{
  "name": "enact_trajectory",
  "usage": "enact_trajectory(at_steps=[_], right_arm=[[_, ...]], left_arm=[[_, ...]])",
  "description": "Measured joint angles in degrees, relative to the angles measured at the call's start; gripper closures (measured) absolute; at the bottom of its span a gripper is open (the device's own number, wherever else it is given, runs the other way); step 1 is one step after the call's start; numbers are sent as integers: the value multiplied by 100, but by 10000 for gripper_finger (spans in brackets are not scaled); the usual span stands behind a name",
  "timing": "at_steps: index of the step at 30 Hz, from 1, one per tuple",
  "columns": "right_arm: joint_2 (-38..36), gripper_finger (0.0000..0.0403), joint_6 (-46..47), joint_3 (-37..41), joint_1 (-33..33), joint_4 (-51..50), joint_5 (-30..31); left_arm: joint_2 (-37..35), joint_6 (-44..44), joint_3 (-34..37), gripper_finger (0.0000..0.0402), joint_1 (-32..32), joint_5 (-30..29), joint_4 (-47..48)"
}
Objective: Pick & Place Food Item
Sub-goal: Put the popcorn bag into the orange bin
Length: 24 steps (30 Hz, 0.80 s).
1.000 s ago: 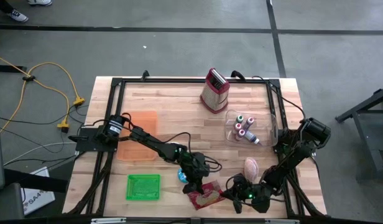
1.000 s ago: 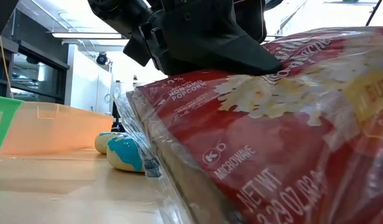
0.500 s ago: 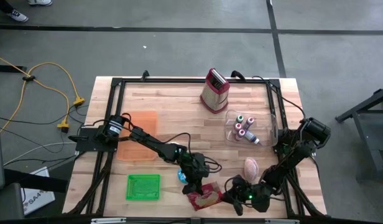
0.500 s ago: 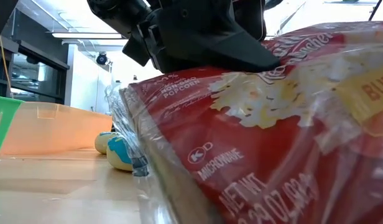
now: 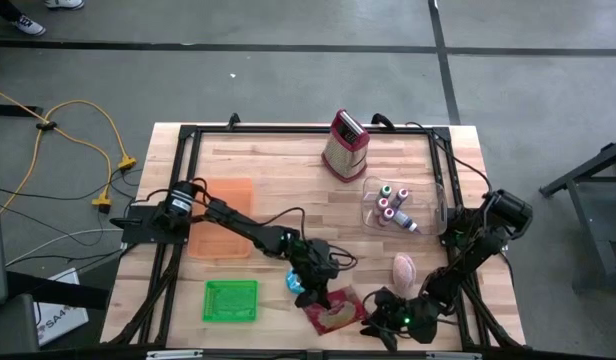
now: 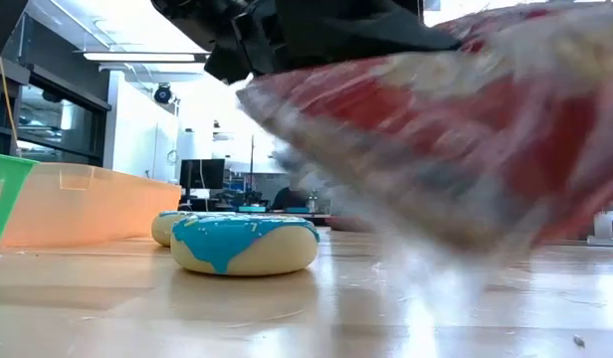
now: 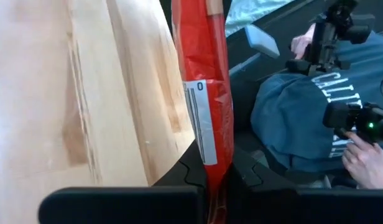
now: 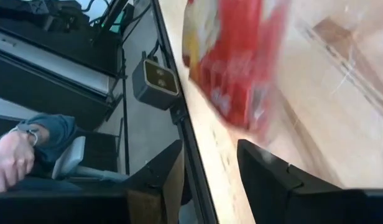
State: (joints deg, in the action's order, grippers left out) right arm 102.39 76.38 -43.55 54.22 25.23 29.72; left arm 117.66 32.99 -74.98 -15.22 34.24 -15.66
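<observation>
The wooden table (image 5: 288, 180) carries an orange tray (image 5: 224, 232) at my left side, a green basket (image 5: 231, 301) near the front edge, a red grater (image 5: 344, 144) at the far edge, and a clear bin of small bottles (image 5: 393, 206) toward my right. A pink item (image 5: 404, 267) lies in front of that bin.

The task's thing is the popcorn bag (image 5: 334, 309), red and wrapped in clear film, near the front edge between my two arms. My left gripper (image 5: 316, 292) is pressed together on one edge of it; the left wrist view shows the bag (image 7: 207, 81) pinched between both fingers (image 7: 185, 177). In the low view the bag (image 6: 466, 129) hangs clear of the boards, with daylight beneath it.

My right gripper (image 5: 393, 312) sits just beside the bag at the front edge, fingers (image 8: 266, 171) parted and holding nothing.

A blue-iced doughnut (image 6: 244, 243) rests on the table close behind the bag.

Assessment: the pick is complete, with the bag gripped and lifted. The carry and the set-down remain outstanding. No destination is confirmed; the tray or the basket are likely candidates.
</observation>
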Motion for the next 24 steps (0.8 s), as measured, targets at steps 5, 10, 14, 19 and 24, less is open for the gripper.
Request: enact_trajectory(at_steps=[5, 10, 14, 19, 24], right_arm=[[0, 264, 17, 0, 131, 15, 35], [0, 264, 9, 0, 217, 28, 220], [0, 264, -1, 0, 216, 25, 262], [0, 264, -233, 0, 216, 27, 337], [0, 264, -470, 0, 214, 22, 338]], left_arm=[[-165, 7, 1, 391, 148, 0, 75], [-470, 4, 0, 391, 343, 11, 81], [-736, 5, 0, 390, 544, -92, 356], [-1114, 4, 0, 390, 808, -867, 1333], [-1624, -11, 0, 390, 1000, -1454, 2205]])
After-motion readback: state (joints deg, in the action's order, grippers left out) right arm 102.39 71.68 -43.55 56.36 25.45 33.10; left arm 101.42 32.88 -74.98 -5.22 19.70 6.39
